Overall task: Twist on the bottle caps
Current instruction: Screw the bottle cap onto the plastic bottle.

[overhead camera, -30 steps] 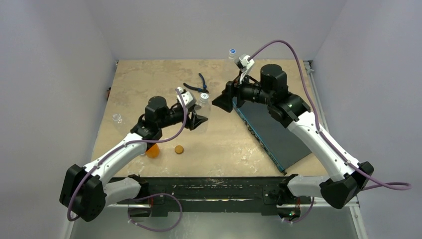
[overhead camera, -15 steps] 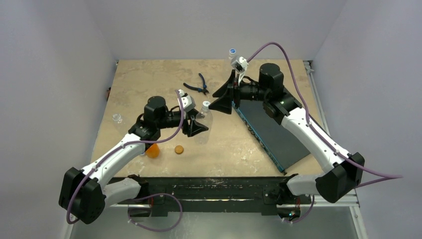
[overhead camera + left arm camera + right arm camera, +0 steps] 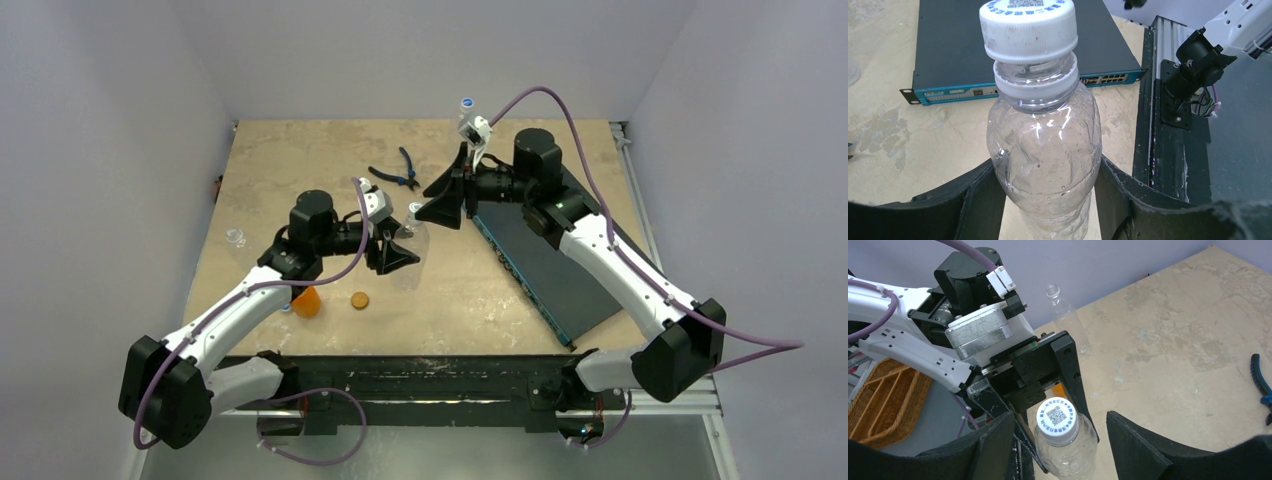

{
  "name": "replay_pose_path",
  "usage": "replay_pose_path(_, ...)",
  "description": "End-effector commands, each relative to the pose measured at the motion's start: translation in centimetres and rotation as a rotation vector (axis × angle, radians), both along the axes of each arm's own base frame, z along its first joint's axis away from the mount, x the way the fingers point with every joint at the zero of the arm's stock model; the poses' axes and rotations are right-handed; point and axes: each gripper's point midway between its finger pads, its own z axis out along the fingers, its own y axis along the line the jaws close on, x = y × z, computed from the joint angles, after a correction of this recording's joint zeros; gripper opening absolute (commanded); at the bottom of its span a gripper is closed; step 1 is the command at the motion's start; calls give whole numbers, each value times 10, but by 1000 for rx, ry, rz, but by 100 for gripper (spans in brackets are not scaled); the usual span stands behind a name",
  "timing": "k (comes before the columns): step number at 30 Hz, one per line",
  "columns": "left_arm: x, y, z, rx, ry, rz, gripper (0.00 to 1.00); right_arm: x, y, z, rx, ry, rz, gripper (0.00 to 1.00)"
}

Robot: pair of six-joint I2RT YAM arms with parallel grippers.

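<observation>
Left hand (image 3: 1048,202) pinches the clear bottle (image 3: 1045,145), white cap (image 3: 1057,416) on its neck; right hand (image 3: 1060,440) hangs spread around that cap, tightening likely unfinished. Nearside of that bottle, orange bottle (image 3: 307,301) and orange cap (image 3: 359,299) lie apart.

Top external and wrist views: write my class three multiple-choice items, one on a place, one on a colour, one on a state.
1. Where does the flat orange-brown cap lie?
A. Screwed on a bottle
B. On the table beside the orange bottle
C. Held in a gripper

2. What colour is the cap on the clear bottle in the left gripper?
A. White
B. Red
C. Black

3. How does the right gripper stand?
A. Shut, empty
B. Open, fingers either side of that cap
C. Clamped on that cap

Answers: 1 B, it rests on bare tabletop next to the orange bottle; 2 A, the left wrist view shows its white side; 3 B, the right wrist view shows gaps on both sides.
</observation>
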Motion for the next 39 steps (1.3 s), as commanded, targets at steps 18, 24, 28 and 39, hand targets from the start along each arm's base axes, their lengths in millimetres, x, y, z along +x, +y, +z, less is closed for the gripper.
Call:
replay_pose_path(18,3,-3,19,-34,-24,-20,0,2,15,-6,-9,-18,-27,56)
replay_pose_path(24,2,-3,16,-31,-19,-22,0,2,15,-3,8,-16,-35,57)
replay_pose_path(28,3,-3,16,-31,-22,-20,0,2,15,-4,8,-9,-37,57)
replay_pose_path(39,3,-3,12,-25,-9,-22,0,1,13,-4,13,-4,-49,51)
